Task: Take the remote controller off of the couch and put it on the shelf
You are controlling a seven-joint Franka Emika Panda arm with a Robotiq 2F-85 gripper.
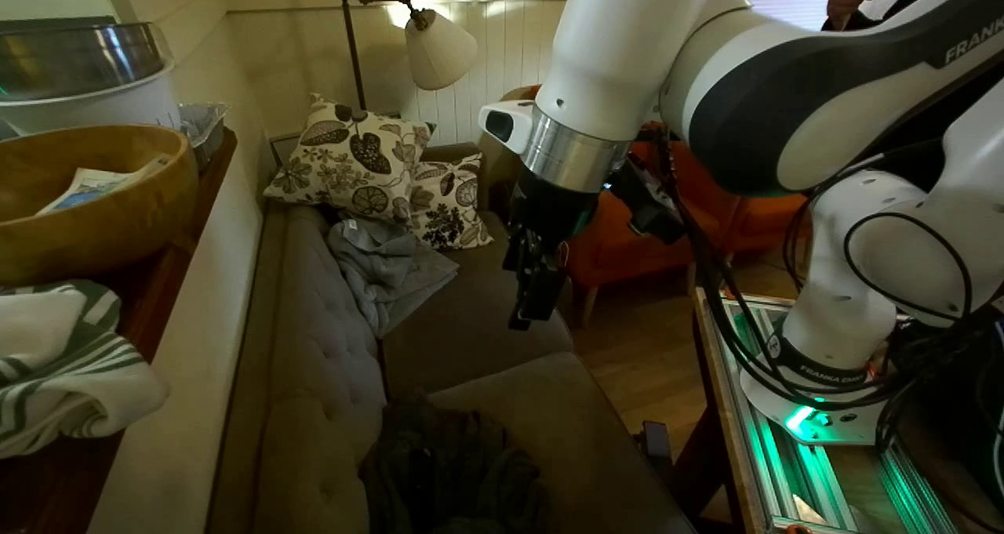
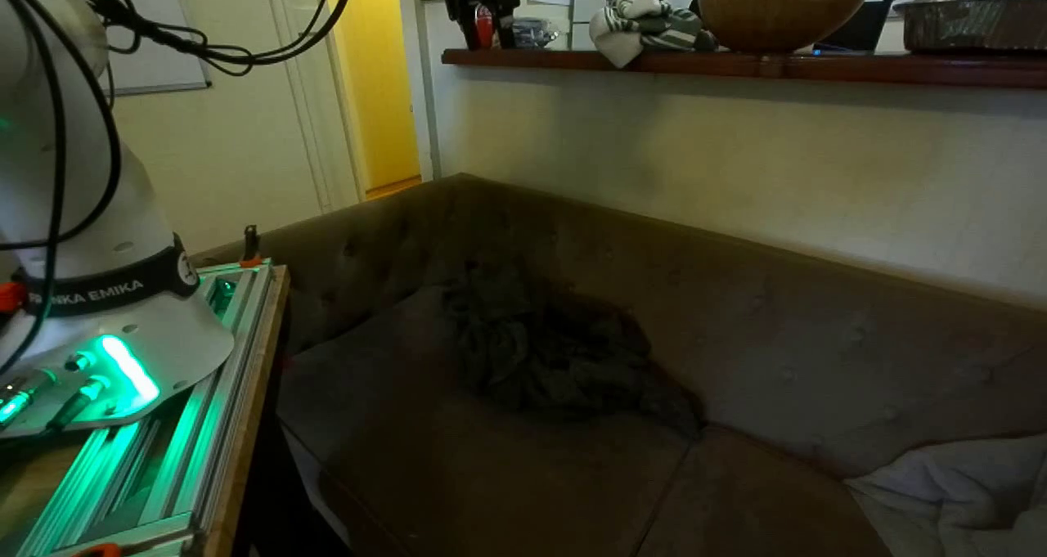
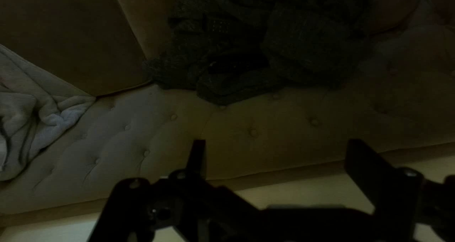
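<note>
End effector (image 3: 276,156) is hanging near, wide open and empty; probable remote (image 3: 238,64) is lying on dark blanket (image 3: 312,44) on couch (image 3: 231,135).

We saw a pale-shaded lamp (image 1: 441,52) before a brightly lit panelled wall (image 1: 519,48), and an orange armchair (image 1: 623,258) on the wooden floor (image 1: 647,365). In an exterior view, we noticed a doorway (image 2: 384,83) glowing warm yellow within a pale frame (image 2: 321,123).
</note>
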